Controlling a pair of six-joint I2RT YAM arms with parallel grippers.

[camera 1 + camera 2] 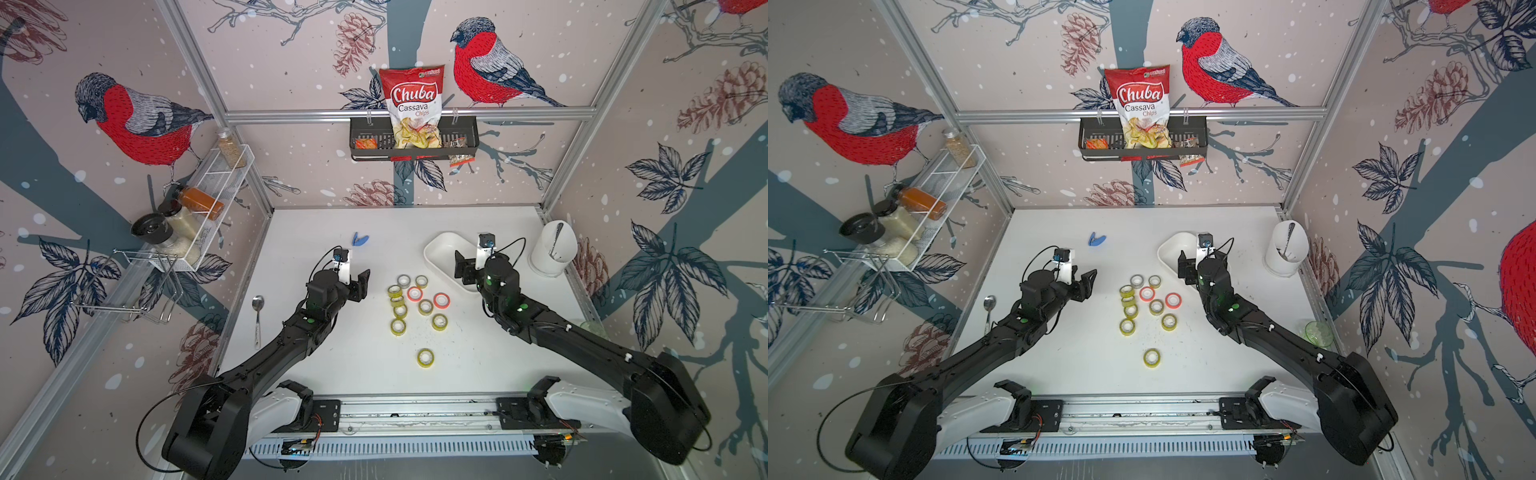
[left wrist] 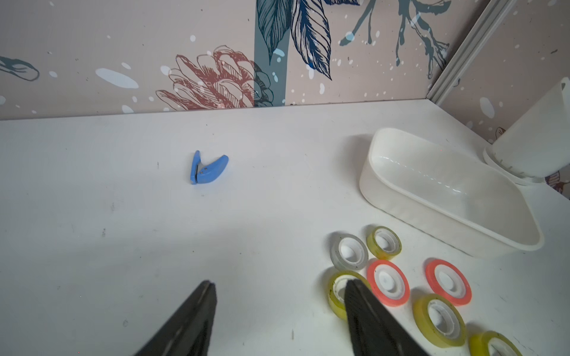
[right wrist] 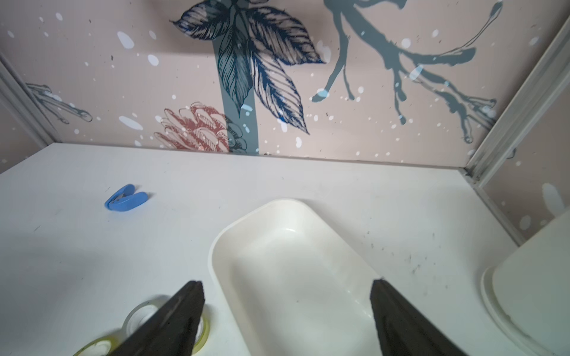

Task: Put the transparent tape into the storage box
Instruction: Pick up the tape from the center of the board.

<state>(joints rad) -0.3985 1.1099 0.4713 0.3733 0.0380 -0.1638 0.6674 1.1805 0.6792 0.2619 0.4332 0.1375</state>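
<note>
The transparent tape (image 1: 404,281) is a clear roll lying flat at the far edge of a cluster of rolls in mid-table; it also shows in the left wrist view (image 2: 348,252). The storage box (image 1: 444,252) (image 1: 1173,249), shallow and white, sits just right of it with nothing inside (image 3: 293,262). My left gripper (image 1: 360,284) (image 2: 280,282) hangs open left of the cluster, nothing between its fingers. One finger overlaps a yellow roll (image 2: 334,296) in the wrist view. My right gripper (image 1: 463,266) (image 3: 287,281) is open above the box's near end, holding nothing.
Several yellow rolls (image 1: 397,326) and two orange rolls (image 1: 414,294) surround the clear one; one yellow roll (image 1: 425,357) lies apart nearer the front. A blue clip (image 1: 360,239), a spoon (image 1: 257,313), a tall white holder (image 1: 552,249) and a green glass (image 1: 1318,332) stand around.
</note>
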